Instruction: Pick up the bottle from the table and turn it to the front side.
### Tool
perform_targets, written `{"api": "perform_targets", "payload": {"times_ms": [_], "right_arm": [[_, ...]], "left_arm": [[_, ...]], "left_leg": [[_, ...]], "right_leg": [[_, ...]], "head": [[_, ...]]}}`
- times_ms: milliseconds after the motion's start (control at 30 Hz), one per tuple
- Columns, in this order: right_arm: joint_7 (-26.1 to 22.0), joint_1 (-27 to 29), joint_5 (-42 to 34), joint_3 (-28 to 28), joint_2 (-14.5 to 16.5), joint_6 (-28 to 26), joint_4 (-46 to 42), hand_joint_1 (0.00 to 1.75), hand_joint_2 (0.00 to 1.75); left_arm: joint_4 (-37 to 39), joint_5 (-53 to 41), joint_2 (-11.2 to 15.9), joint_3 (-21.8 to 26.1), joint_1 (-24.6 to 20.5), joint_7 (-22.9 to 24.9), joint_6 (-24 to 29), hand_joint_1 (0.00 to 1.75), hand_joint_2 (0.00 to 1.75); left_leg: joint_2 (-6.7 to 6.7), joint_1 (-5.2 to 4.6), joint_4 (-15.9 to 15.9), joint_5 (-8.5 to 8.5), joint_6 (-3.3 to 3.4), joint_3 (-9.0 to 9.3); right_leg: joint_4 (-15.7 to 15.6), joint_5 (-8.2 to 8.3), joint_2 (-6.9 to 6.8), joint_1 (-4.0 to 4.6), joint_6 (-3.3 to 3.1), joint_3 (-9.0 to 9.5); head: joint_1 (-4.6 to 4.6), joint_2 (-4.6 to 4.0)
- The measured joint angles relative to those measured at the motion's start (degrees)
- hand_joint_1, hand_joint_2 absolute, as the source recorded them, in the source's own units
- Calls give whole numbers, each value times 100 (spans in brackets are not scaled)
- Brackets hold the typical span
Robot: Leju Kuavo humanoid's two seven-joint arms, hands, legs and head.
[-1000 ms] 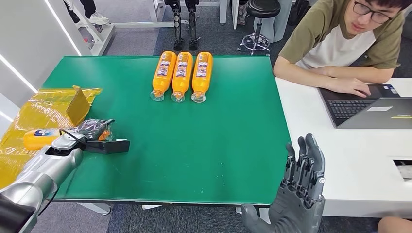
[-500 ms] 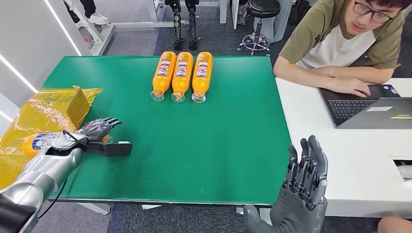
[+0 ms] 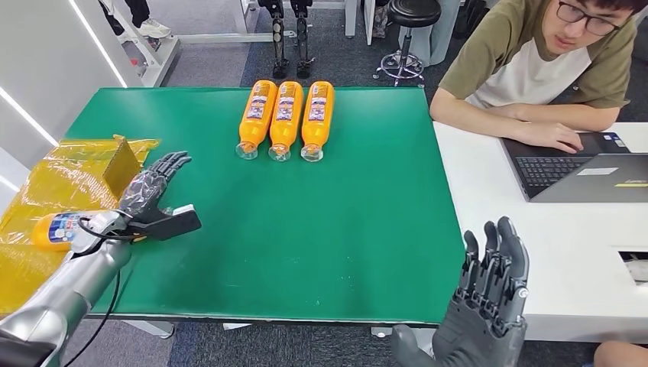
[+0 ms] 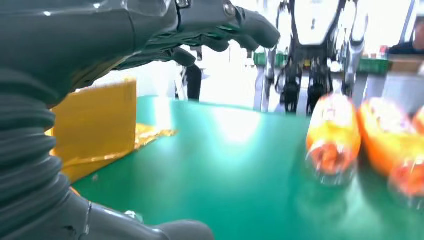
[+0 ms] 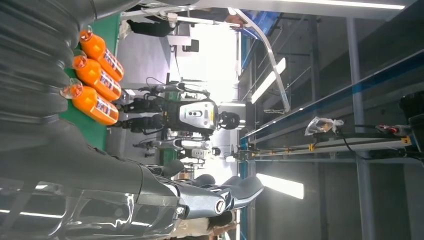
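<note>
- Orange plastic with a blue and white label: the bottle [image 3: 57, 229] lies on its side at the left edge of the head view, on crinkled yellow wrapping [image 3: 69, 180], just behind the left wrist and partly hidden by it.
- The left hand [image 3: 153, 200] hangs over the near-left part of the table with its fingers spread wide and pointing toward the far side, its thumb stuck out to the right; it has hold of nothing.
- The right hand [image 3: 489, 294] stands upright at the lower right of the head view, off the table's near-right corner, fingers straight and slightly apart, empty.
- Three more orange bottles [image 3: 285, 118] lie side by side at the top centre of the green table [image 3: 321, 229], caps toward the robot, labels up; they show blurred in the left wrist view [image 4: 334, 137].
- A yellow-wrapped box [image 3: 122, 164] sits on the wrapping near the left hand.
- To the right a white desk [image 3: 565, 252] butts against the table; a person [image 3: 535, 69] in an olive and white shirt sits there with a hand on a laptop [image 3: 581, 172].
- Beyond the table there is grey floor, a black stool [image 3: 409, 30] and the legs of another robot [image 3: 289, 34].
</note>
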Motion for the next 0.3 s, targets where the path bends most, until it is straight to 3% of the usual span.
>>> {"api": "perform_targets", "payload": {"times_ms": [133,300], "right_arm": [[-44,14,-15,-18,14,0,-7,0,175],[-70,42,-11,-57,34,0,-8,0,175]], "left_arm": [[-521,404,-17,251,239,-176,34,0,175],[-1630,1822,-110,487,708,-495,164,0,175]], "left_leg": [[1,0,0,0,0,0],[1,0,0,0,0,-2]], "right_leg": [[-1,0,1,0,0,-2],[-1,0,2,0,0,-2]], "head": [[-1,0],[0,0]]}}
